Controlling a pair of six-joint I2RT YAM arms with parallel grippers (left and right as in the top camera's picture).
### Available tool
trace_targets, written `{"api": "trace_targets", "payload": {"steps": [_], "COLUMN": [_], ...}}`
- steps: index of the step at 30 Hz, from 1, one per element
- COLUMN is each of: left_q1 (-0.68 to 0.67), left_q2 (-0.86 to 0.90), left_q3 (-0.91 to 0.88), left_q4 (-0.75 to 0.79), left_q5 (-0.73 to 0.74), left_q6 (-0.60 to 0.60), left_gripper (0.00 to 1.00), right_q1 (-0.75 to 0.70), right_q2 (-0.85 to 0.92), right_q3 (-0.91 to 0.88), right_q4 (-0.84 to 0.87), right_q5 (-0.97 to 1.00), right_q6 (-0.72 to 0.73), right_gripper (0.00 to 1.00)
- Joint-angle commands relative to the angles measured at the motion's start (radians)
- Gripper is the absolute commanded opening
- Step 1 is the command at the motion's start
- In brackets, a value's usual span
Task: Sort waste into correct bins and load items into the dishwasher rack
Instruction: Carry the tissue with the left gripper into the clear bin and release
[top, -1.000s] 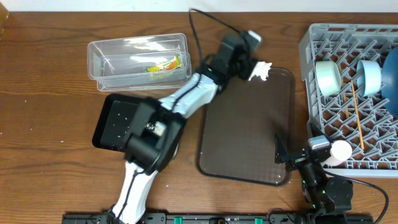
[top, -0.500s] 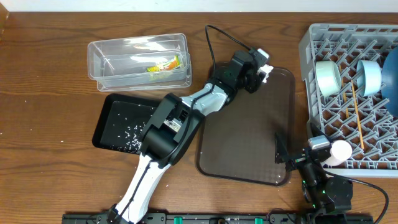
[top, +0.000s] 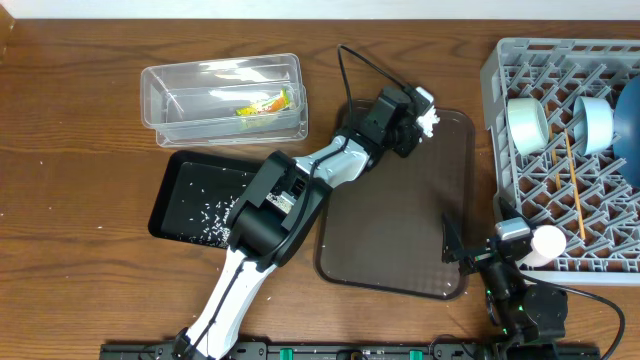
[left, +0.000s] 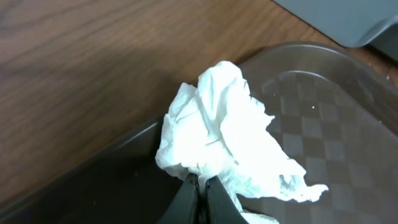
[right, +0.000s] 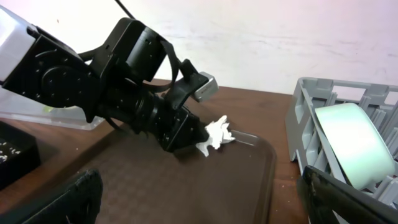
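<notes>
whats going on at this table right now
The left gripper has its fingers shut on a crumpled white tissue at a far corner of the brown serving tray. A snack wrapper lies in the clear tub, and white grains lie in the black tray. A pale green bowl, a light blue bowl and chopsticks sit in the grey dishwasher rack. The right gripper is open and empty beside it.

The left arm reaches from six o'clock toward one o'clock, its end effector (top: 420, 118) pinched tight on the tissue (left: 230, 137). The right end effector (top: 478, 250) sits at five o'clock, fingers spread wide.
</notes>
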Motion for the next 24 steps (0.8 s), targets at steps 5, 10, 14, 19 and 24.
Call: {"api": "trace_targets", "payload": {"steps": [5, 10, 14, 19, 24], "left_q1": [0.023, 0.071, 0.129, 0.237, 0.36], "left_q2": [-0.103, -0.261, -0.384, -0.5, -0.51], "left_q3": [-0.006, -0.006, -0.006, -0.006, -0.006], "left_q4": [-0.147, -0.298, -0.401, -0.499, -0.558], "left_q5": [-0.069, -0.21, -0.227, -0.29, -0.326], "left_q6": [0.003, 0.003, 0.003, 0.003, 0.002], "left_gripper": [0.06, 0.06, 0.06, 0.06, 0.07], "right_q1": [-0.007, -0.007, -0.007, -0.007, -0.007], "right_q2": [-0.007, -0.007, -0.007, -0.007, -0.007], "right_q3": [-0.005, -0.005, -0.005, -0.005, -0.005], "right_q4": [0.0, 0.0, 0.0, 0.0, 0.0], "right_q5": [-0.008, -0.008, -0.008, -0.008, -0.008], "right_q6": [0.013, 0.013, 0.013, 0.013, 0.013], "right_gripper": [0.99, 0.99, 0.99, 0.99, 0.99]}}
